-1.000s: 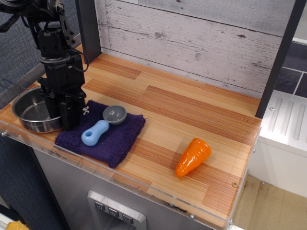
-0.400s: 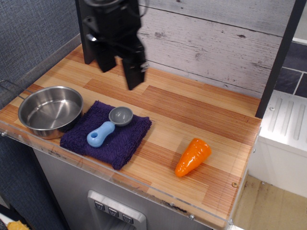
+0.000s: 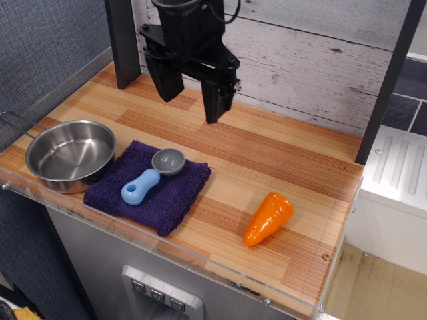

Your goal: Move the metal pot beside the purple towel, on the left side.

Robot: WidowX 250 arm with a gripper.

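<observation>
The metal pot [image 3: 69, 155] is a shiny round steel pan at the table's front left corner, with its thin wire handle sticking out to the left. Its right rim touches the left edge of the purple towel [image 3: 151, 189], a dark fuzzy square cloth. My gripper [image 3: 192, 97] hangs high above the back middle of the table, well away from the pot. Its two black fingers [image 3: 215, 95] are spread apart and hold nothing.
A small scoop [image 3: 152, 175] with a grey bowl and light blue handle lies on the towel. An orange toy carrot [image 3: 268, 218] lies at the front right. A dark post [image 3: 123, 41] stands at the back left; a plank wall [image 3: 293, 53] backs the table.
My gripper let go of the pot at the front left, rose, and moved to the back and right. The pot now stands uncovered beside the towel.
</observation>
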